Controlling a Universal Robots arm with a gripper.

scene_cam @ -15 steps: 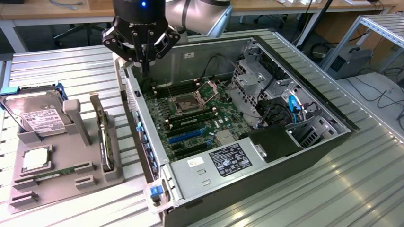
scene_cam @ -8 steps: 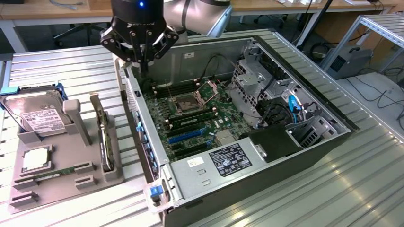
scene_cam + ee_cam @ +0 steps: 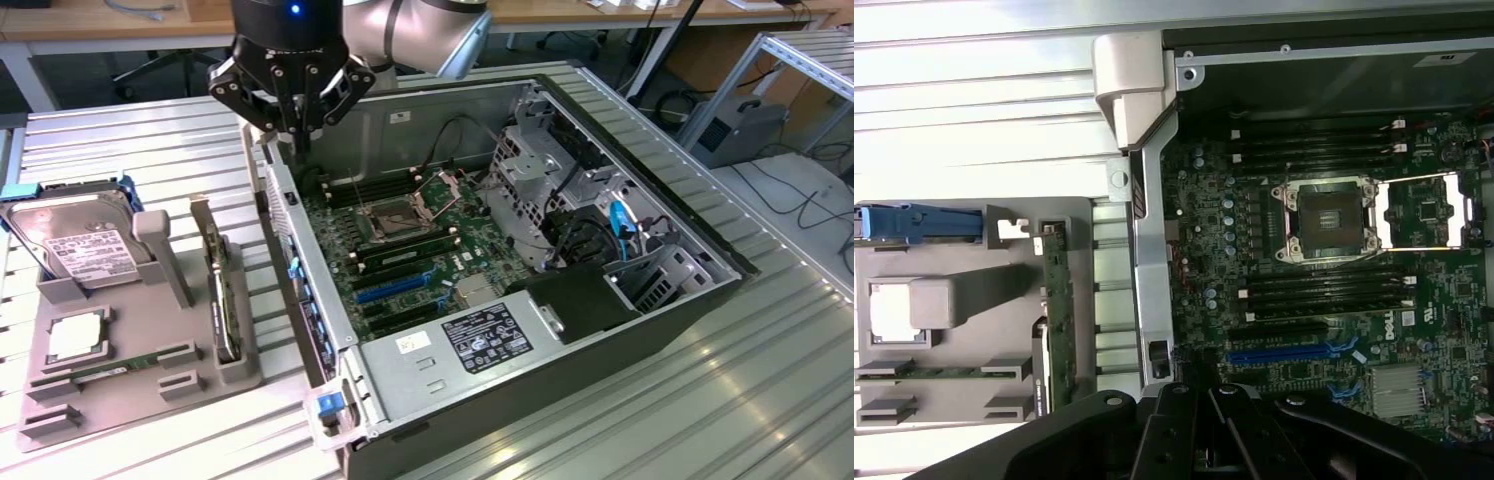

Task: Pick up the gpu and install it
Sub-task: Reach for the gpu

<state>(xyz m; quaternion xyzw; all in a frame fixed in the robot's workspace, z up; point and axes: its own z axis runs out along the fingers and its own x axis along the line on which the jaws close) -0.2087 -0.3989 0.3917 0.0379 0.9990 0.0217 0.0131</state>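
The gpu (image 3: 220, 292) stands on edge in a slot of the grey holder (image 3: 134, 390) at the exterior view's left, with its green board and pale bracket seen edge-on. In the wrist view the gpu (image 3: 1059, 310) is a thin green strip beside the case wall. My gripper (image 3: 298, 135) hangs high over the back corner of the open computer case (image 3: 561, 330), well apart from the gpu. Its black fingers converge to a point and hold nothing. The gripper's black linkages (image 3: 1204, 430) show over the motherboard (image 3: 1314, 300), near the blue slot (image 3: 1294, 352).
The holder also carries a silver hard drive (image 3: 80, 250) with a white label, a square processor (image 3: 74, 335) and a narrow memory stick (image 3: 114, 368). Inside the case are the open processor socket (image 3: 400, 215), drive cages (image 3: 547, 170) and cables. The case wall (image 3: 287, 260) rises between holder and motherboard.
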